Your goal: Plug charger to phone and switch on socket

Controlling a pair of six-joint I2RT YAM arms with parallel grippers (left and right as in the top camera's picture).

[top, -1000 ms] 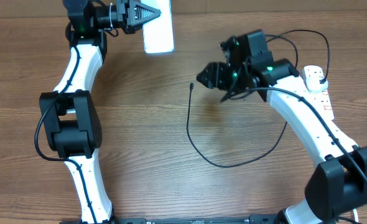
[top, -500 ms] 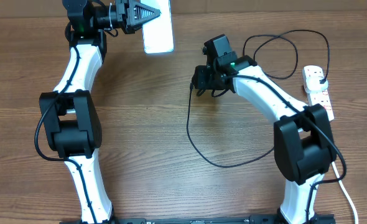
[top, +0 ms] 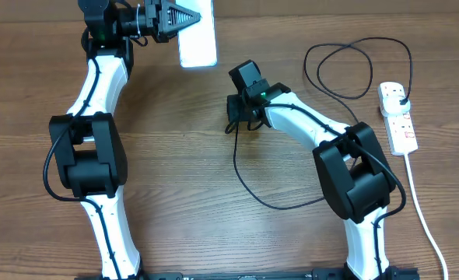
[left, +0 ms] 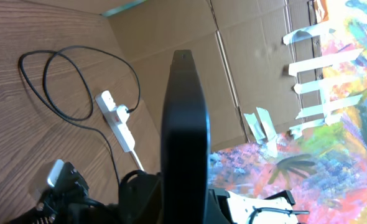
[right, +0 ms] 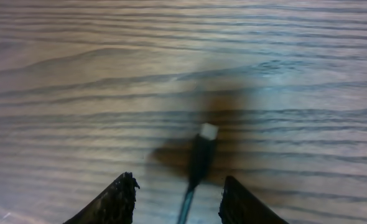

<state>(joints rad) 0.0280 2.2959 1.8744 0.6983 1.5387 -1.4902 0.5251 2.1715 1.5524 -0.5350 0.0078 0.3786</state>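
charger [top: 276, 207] cable looped, tip lying unconnected | phone [top: 198, 39] screen-up, far edge | socket [top: 398, 120] white, right side

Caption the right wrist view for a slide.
Right hand open over the wooden table, the charger's connector lying between its fingertips.

Blk charger [top: 235, 159], white socket [top: 397, 117] w/ red marks, brown wood-grain table [top: 183, 155].

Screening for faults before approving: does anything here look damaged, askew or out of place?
Nothing stands out. The charger lies in loose loops, plugged into the socket, its connector tip flat between the fingers of the open right gripper. The left gripper appears to hold the phone.
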